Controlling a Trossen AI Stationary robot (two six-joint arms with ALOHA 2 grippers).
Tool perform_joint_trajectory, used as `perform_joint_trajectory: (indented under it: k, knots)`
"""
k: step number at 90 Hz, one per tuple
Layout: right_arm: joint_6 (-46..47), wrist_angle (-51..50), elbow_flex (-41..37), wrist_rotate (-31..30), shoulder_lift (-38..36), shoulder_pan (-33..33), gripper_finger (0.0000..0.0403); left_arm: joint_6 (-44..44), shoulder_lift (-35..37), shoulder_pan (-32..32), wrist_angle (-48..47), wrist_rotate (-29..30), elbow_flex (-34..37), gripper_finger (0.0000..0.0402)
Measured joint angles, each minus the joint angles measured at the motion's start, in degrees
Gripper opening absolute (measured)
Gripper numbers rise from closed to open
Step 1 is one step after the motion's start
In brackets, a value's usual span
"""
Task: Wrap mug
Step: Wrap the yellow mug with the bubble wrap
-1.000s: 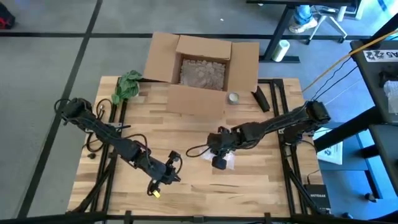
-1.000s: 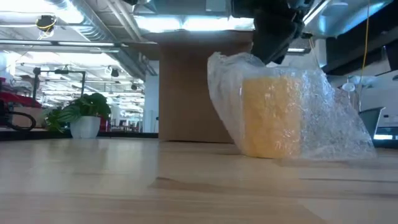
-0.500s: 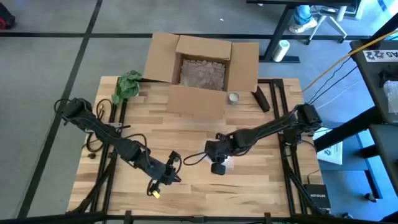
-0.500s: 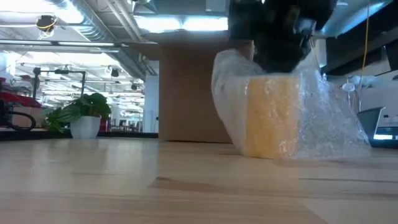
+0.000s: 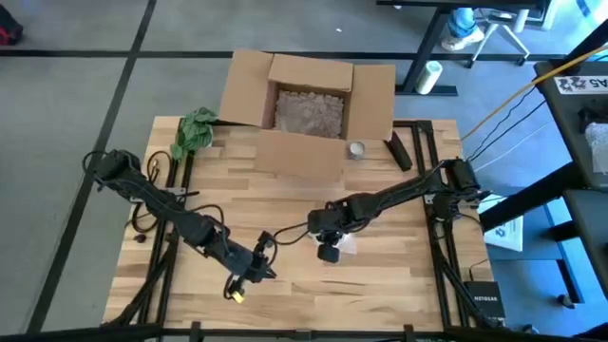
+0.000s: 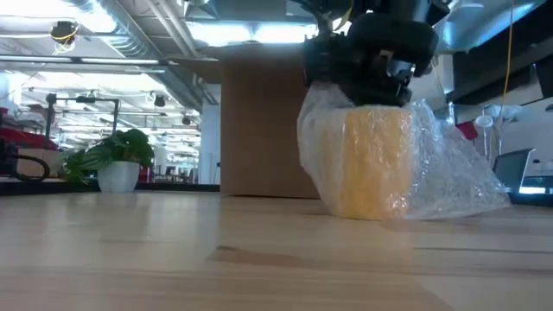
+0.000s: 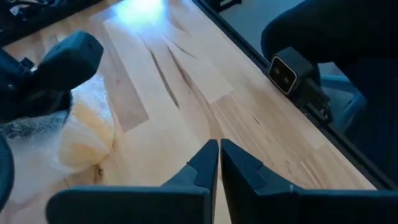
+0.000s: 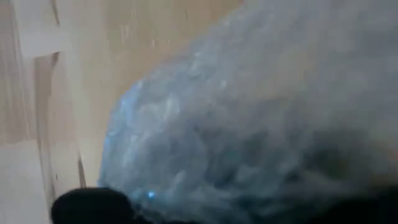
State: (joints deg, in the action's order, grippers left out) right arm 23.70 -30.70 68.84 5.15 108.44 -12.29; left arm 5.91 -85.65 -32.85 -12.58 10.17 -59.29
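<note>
The yellow mug point(image 6: 373, 162) stands on the wooden worktop point(image 5: 285, 204), a little right of the middle and in front of the open cardboard box point(image 5: 309, 100). Clear bubble wrap point(image 6: 449, 168) is bunched around it and trails off to one side in the low view, spreading flat onto the wood. The right gripper point(image 5: 328, 242) sits directly over the mug, pressed down into the top of the wrap; from the low view its dark body covers the mug's rim. Its own camera sees crinkled plastic right up against the lens, with bare wood at the left and a dark fingertip at the bottom, and I cannot tell how its jaws stand.

The left gripper point(image 5: 249, 266) waits nearer the front edge, to the left of the mug and apart from it, low over bare wood. In its wrist view the two dark fingers point(image 7: 205, 163) are pressed together with only a thin slit between them, holding nothing, and the wrapped mug and the other arm show off to one side.

At the back of the worktop a green potted plant stands left of the box. Just right of the box front sits a small roll of tape point(image 5: 356, 149), with a black bar-shaped object point(image 5: 398, 150) beside it.
</note>
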Motion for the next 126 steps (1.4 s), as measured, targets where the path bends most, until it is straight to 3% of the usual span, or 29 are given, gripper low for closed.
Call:
perform_joint_trajectory:
  k: [72, 100, 126]
  knots:
    - [2.0, -4.7, -0.4, -7.5, -16.3, -1.7, 0.0000, 0.0, 0.0, 0.0, 0.0, 0.0, 0.0, 0.0000]
    - [5.4, -11.1, -0.3, -7.7, -17.0, -1.7, 0.0000, 0.0, 0.0, 0.0, 0.0, 0.0, 0.0, 0.0000]
    - [6.0, -9.6, -0.3, -7.7, -14.7, -2.0, 0.0000, -0.1, 0.0, 0.0, 0.0, 0.0, 0.0, 0.0000]
